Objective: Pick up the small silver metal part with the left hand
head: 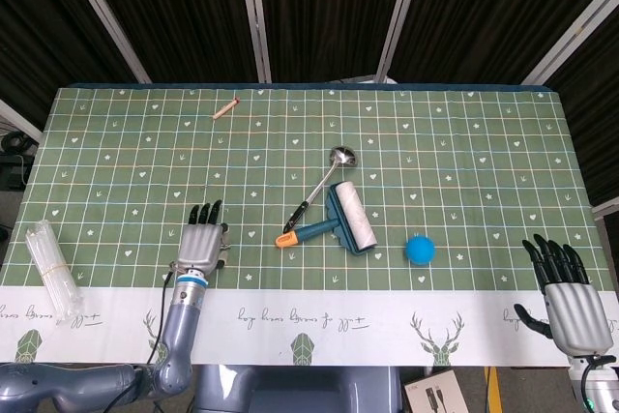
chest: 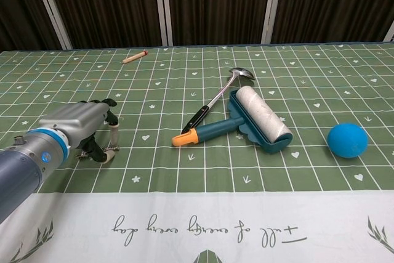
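Observation:
The small silver metal part point(chest: 91, 154) lies on the green checked cloth near the table's front left, mostly hidden under my left hand point(chest: 79, 124). In the head view the left hand point(head: 200, 240) covers all but a bit of it at the hand's right side. The hand is low over the cloth, its dark fingers curled down on one side of the part and its thumb point(chest: 111, 141) pressed down on the other, not yet gripping it. My right hand point(head: 566, 293) hangs off the table's front right corner with its fingers apart and nothing in it; the chest view does not show it.
A teal lint roller point(head: 346, 221) with an orange-tipped handle lies mid-table beside a long-handled spoon point(head: 324, 186). A blue ball point(head: 420, 250) sits to their right. A wooden peg point(head: 225, 107) lies at the back left. A bundle of clear tubes point(head: 50, 268) lies at the front left edge.

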Available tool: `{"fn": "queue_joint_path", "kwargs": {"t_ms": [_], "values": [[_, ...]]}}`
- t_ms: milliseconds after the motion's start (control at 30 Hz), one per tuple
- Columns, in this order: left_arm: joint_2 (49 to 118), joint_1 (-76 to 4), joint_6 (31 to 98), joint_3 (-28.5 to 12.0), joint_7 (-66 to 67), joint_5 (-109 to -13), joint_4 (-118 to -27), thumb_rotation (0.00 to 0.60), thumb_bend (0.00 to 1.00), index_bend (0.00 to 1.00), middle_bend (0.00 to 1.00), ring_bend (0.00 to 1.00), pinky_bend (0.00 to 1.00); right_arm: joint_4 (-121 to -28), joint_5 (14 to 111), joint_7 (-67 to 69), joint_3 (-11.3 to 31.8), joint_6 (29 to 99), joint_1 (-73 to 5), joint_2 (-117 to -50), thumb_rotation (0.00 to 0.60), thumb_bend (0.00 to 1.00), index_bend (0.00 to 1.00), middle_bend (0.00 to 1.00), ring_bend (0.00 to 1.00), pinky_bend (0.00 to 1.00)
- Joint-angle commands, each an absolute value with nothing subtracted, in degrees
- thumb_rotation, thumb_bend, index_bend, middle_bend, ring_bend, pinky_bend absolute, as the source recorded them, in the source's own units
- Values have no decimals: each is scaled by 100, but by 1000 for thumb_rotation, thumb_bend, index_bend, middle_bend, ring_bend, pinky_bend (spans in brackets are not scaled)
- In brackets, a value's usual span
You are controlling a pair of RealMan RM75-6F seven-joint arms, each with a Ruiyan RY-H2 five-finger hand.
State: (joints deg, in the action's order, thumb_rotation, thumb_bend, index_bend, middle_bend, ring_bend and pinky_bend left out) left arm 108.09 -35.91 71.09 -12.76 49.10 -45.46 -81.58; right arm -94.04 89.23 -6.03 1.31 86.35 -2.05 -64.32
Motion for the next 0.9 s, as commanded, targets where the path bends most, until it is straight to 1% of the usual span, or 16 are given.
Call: {"fn": "queue_joint_path", "kwargs": {"t_ms": [33,200,267,333,400,467,667,800,900], "values": [[10812,-3600,7104,-1275,4921,-4504,-8159,600,294,497,0,0,0,-9407,8931,-611,131,8637,-207,-6433,600,110,0,0,0,3],[10850,-3622,7093,-1259,4944,-4448,-8133,600,295,517,0,0,0,-9420,8929,-609,125,8633,-203,-6430,600,111,0,0,0,3],[10856,-3626,7078,-1255,4911,-4450,-8139,600,323,521,0,0,0,-9428,8932,-599,124,8638,-200,-6426,600,111,0,0,0,3],[10846,-3627,7063,-1244,4859,-4484,-8161,600,384,527,0,0,0,-9430,8931,-588,125,8642,-199,-6426,600,111,0,0,0,3],[10824,-3629,7059,-1243,4801,-4530,-8200,600,422,533,0,0,0,-9435,8933,-586,120,8636,-198,-6423,600,111,0,0,0,3],[10790,-3632,7071,-1261,4731,-4590,-8269,600,440,538,0,0,0,-9434,8942,-589,116,8637,-198,-6423,600,110,0,0,0,3],[10624,-3638,7092,-1332,4448,-4840,-8561,600,444,550,0,0,0,-9435,8928,-585,119,8633,-196,-6425,600,110,0,0,0,3],[10521,-3597,7112,-1395,3999,-5146,-8686,600,443,547,0,0,0,-9438,8928,-587,121,8640,-194,-6424,600,110,0,0,0,3],[10446,-3517,7056,-1520,3369,-5327,-8761,600,445,547,0,0,0,-9438,8925,-592,120,8637,-193,-6422,600,110,0,0,0,2]]}}
